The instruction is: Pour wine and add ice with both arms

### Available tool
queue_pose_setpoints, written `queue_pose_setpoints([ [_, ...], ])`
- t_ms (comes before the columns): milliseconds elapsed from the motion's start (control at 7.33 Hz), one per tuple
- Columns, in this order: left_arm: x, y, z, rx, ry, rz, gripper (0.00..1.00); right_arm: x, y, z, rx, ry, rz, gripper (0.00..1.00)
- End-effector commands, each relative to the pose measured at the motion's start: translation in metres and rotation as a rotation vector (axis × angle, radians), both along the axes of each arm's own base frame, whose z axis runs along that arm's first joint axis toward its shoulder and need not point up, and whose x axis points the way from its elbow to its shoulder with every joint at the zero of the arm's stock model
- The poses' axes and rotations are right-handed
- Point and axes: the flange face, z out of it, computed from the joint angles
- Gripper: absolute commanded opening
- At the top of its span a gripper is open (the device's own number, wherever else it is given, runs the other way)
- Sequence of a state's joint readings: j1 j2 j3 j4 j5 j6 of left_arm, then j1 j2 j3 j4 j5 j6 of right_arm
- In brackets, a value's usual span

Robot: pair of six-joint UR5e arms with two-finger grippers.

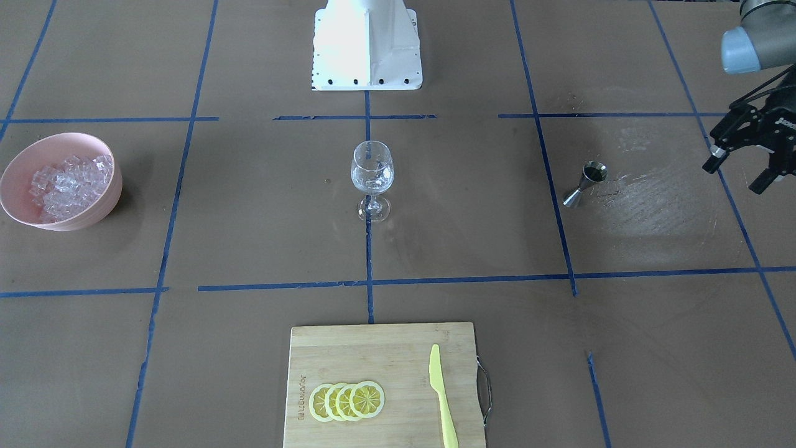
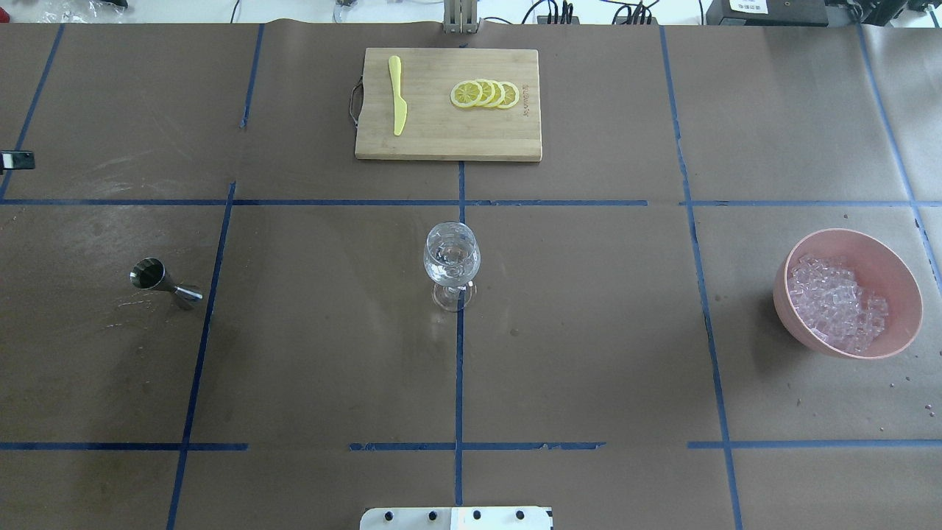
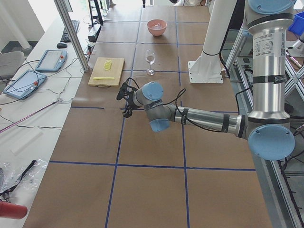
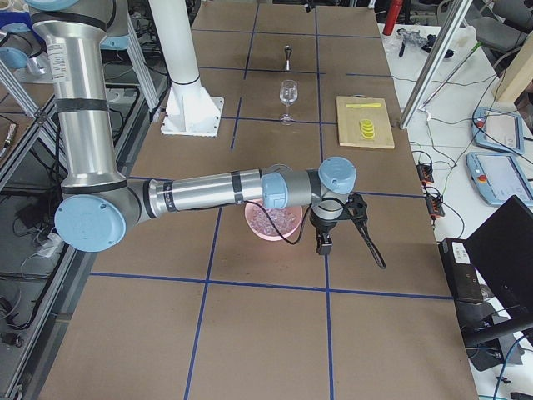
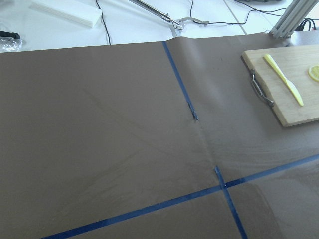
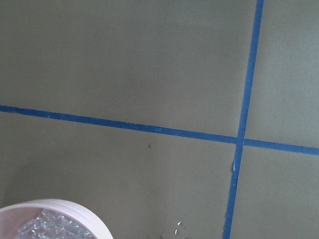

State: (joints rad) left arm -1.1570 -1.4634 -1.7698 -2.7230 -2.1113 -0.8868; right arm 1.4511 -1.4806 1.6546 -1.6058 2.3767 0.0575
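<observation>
nothing can be read cleanly here. a burnt-in brand mark [image 1: 303, 396] is seen near the edge of the cutting board [image 1: 373, 348], too small to be made out. white lettering [image 1: 788, 124] is spotted on the left pincer [image 1: 738, 174], blurred. printed labels are carried on the left arm [image 3: 267, 61] and the right arm [image 4: 75, 108], both illegible.

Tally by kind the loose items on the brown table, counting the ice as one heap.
Pink round bowl: 1
Heap of clear ice cubes: 1
Clear stemmed wine glass: 1
Steel double-cone jigger: 1
Wooden cutting board: 1
Yellow plastic knife: 1
Yellow lemon slices: 4
Total: 10
</observation>
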Motion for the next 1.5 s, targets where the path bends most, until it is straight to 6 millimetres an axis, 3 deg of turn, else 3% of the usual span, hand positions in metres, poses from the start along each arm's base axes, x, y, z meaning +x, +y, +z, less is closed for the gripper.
queue_pose_setpoints([
  [0, 0.071, 0.049, 0.005, 0.015, 0.012, -0.156, 1.00, -0.007, 0.000, -0.004, 0.009, -0.002, -0.012, 1.00],
  [137, 0.110, 0.075, 0.008, 0.033, -0.018, -0.222, 1.00, -0.008, 0.000, -0.003, 0.057, -0.008, -0.013, 1.00],
  [273, 0.135, 0.096, 0.012, 0.055, -0.044, -0.264, 0.99, -0.008, -0.001, 0.004, 0.099, -0.014, -0.012, 1.00],
  [410, 0.126, 0.113, -0.001, 0.073, -0.038, -0.263, 0.98, -0.008, -0.001, 0.007, 0.103, -0.015, -0.013, 1.00],
  [546, 0.117, 0.140, 0.000, 0.096, -0.043, -0.253, 0.98, -0.008, -0.001, 0.006, 0.104, -0.016, -0.012, 1.00],
  [683, 0.142, 0.173, 0.010, 0.140, -0.092, -0.257, 0.98, -0.008, -0.001, 0.007, 0.101, -0.018, -0.011, 1.00],
  [1092, 0.175, 0.214, 0.011, 0.199, -0.108, -0.284, 0.98, -0.008, 0.002, 0.010, 0.099, -0.018, -0.013, 1.00],
  [1229, 0.185, 0.227, 0.022, 0.157, -0.082, -0.270, 0.98, -0.008, 0.002, 0.009, 0.100, -0.019, -0.013, 1.00],
  [1365, 0.191, 0.234, 0.050, 0.144, -0.097, -0.317, 0.98, -0.008, 0.002, 0.009, 0.098, -0.020, -0.015, 1.00],
])
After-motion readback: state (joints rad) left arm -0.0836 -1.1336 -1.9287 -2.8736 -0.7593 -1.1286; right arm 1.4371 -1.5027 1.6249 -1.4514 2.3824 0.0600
